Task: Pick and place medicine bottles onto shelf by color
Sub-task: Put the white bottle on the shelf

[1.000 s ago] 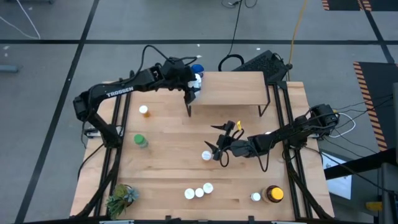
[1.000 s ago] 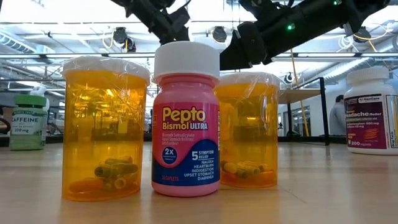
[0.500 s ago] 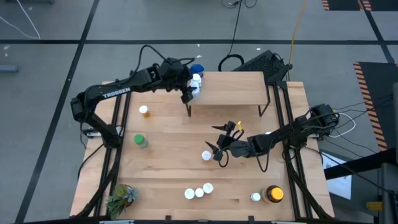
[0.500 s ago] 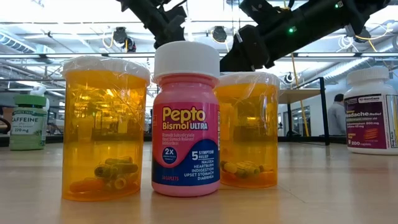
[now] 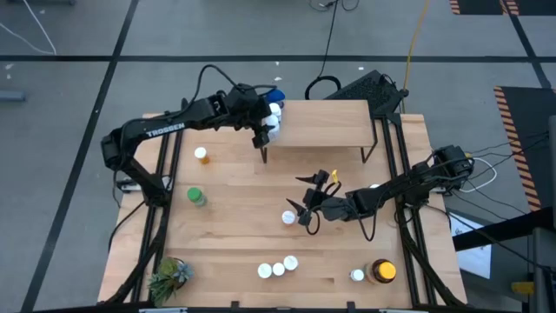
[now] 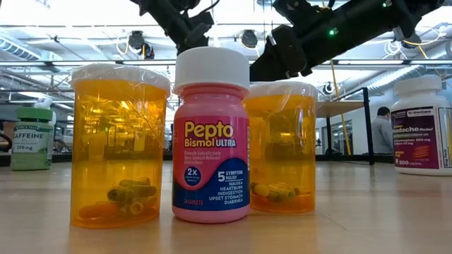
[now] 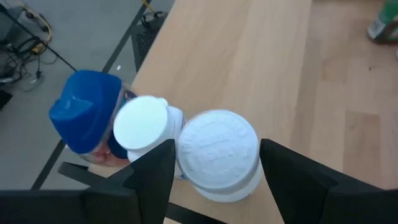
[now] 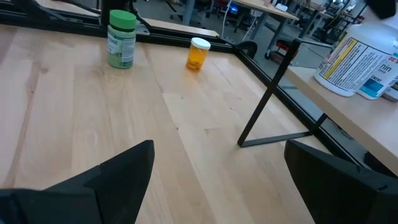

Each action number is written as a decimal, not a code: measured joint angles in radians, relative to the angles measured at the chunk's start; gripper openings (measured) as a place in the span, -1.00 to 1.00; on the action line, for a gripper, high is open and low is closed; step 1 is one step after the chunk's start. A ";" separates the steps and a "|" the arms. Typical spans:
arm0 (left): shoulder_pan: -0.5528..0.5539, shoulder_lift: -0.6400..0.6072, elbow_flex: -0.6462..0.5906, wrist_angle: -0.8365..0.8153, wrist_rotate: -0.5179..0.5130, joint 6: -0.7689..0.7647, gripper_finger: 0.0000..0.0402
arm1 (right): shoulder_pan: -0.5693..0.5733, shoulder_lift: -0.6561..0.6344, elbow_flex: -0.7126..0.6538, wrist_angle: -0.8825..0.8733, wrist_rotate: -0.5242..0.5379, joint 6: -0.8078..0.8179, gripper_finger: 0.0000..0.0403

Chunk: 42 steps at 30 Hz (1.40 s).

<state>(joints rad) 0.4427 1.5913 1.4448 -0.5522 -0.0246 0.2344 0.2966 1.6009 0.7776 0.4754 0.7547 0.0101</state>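
Standing white-capped bottle on shelf

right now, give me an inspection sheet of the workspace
surface: light-wood table, no spills seen.
job's things: shelf holds a blue-capped bottle and two white-capped bottles at its left corner; small orange bottle, green-capped bottle, one white-capped bottle, three bottles together and an amber jar stand on the table.
clutter: small plant at the near left corner.
grippers: left gripper open around a white-capped bottle on the shelf; right gripper open, empty, over mid-table.
cables: yellow and black cables on the floor behind.
surroundings: grey floor, a person far off.
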 joint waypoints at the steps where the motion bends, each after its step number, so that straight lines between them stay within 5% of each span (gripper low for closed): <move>1: 0.000 0.001 0.000 0.003 0.000 -0.002 0.14 | 0.000 0.000 0.000 0.001 0.000 -0.001 0.77; 10: -0.013 0.000 0.000 0.030 -0.010 -0.152 -0.02 | 0.000 0.000 0.000 0.007 0.000 -0.014 0.77; 17: -0.058 0.000 0.000 0.049 -0.194 -0.326 -0.02 | 0.000 0.000 0.000 0.007 0.000 -0.014 0.77; 26: -0.131 0.000 0.000 0.071 -0.221 -0.269 -0.20 | 0.000 0.000 0.000 0.018 0.000 -0.023 0.77; 42: -0.225 -0.064 0.000 -0.090 -0.267 -0.214 -0.21 | -0.002 -0.135 0.000 0.004 0.007 -0.095 0.77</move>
<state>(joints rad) 0.2174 1.5273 1.4449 -0.6419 -0.2916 0.0209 0.2943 1.4656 0.7776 0.4798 0.7620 -0.0854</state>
